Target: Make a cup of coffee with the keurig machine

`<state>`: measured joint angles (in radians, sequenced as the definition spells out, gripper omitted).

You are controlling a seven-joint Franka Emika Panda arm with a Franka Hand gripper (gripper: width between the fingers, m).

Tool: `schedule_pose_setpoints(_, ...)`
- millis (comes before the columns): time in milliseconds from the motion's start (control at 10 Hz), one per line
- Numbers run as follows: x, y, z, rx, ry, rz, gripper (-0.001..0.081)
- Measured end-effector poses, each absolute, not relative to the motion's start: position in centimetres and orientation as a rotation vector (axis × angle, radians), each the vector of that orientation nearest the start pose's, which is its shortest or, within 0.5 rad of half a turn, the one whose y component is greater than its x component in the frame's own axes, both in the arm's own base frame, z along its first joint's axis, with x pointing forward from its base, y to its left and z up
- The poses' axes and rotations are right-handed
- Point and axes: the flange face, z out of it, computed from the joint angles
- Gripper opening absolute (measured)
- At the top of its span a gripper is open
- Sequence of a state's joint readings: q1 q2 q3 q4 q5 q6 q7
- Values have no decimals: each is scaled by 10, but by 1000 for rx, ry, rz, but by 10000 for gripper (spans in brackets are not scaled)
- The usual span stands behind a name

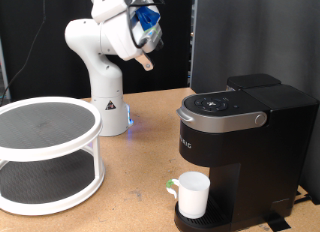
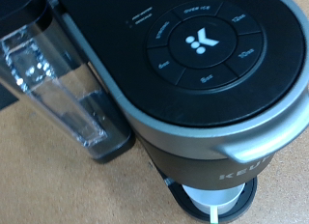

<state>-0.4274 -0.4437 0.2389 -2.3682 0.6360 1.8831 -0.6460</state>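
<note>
The gripper [image 1: 149,54] hangs high in the air at the end of the white robot arm [image 1: 100,52], well above the wooden table [image 1: 140,162], and its fingers are too blurred in the exterior view to say whether they are spread or together; nothing shows between them. Below it and off to the exterior view's right stands the keurig machine [image 1: 240,142], lid down, silver-grey handle [image 1: 230,120] curving across the front. The wrist view looks straight down onto the machine's top: the round button panel [image 2: 201,42] sits in plain sight, with the clear water tank [image 2: 58,84] just beside the body. Far beneath the gripper, the cup [image 1: 192,194] stands upright on the drip tray [image 1: 200,220] under the brew head, handle pointing to the exterior view's left; its white rim [image 2: 214,201] peeks out in the wrist view under the machine's front. Well apart, to the exterior view's left, a two-tier white round rack [image 1: 45,152] rests on the table. Open air lies between gripper and machine.
</note>
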Motion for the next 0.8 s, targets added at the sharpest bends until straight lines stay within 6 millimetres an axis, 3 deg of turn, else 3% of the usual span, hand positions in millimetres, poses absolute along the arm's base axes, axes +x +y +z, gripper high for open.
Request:
schedule_pose_setpoints(300, 428, 2, 505, -2772, -514, -161, 805)
schedule_pose_setpoints(600, 446, 35, 530, -2810, -448, -192, 805)
schedule_pose_setpoints(800, 465, 50, 537, -2818, -462, -218, 805)
